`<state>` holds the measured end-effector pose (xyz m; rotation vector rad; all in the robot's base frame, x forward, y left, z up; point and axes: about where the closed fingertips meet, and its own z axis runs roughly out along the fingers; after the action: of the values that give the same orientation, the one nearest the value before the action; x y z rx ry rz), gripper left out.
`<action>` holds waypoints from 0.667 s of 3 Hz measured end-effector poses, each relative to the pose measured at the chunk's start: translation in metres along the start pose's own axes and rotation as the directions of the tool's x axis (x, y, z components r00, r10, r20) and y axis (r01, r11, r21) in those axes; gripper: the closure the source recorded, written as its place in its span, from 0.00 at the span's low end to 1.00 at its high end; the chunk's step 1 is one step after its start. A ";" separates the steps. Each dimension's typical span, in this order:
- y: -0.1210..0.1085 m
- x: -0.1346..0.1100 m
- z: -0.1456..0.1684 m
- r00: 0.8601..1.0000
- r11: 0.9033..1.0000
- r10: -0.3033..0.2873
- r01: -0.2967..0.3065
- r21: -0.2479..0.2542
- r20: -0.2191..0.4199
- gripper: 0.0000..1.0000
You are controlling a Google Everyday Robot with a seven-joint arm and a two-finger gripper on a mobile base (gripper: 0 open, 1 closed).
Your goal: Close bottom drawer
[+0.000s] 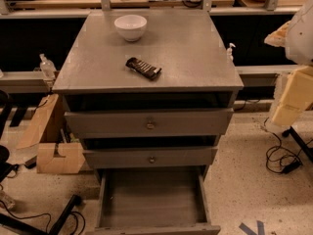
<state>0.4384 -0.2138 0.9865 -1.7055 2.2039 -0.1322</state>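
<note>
Hanging far right, gripper [292,99] apart from open bottom drawer [151,199]

On the counter [195,58], a bowl [130,27] sits at the back, with a bar [143,68] before it. Under the counter come the top drawer [149,123], the middle drawer [150,157] and, lowest and farthest forward, the bottom drawer [151,199]. The tool [293,99] hangs right of the counter, apart from it.

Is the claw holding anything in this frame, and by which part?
Nothing that shows. The claw hangs at the right edge, apart from the cabinet; the bottom drawer stands pulled out, untouched.
</note>
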 end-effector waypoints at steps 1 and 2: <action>0.000 0.000 0.000 1.000 1.000 0.000 0.000 0.000 0.000 0.00; -0.002 -0.001 0.011 0.999 1.000 0.003 -0.004 0.028 0.039 0.00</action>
<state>0.4443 -0.2121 0.9772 -1.6751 2.1664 -0.1275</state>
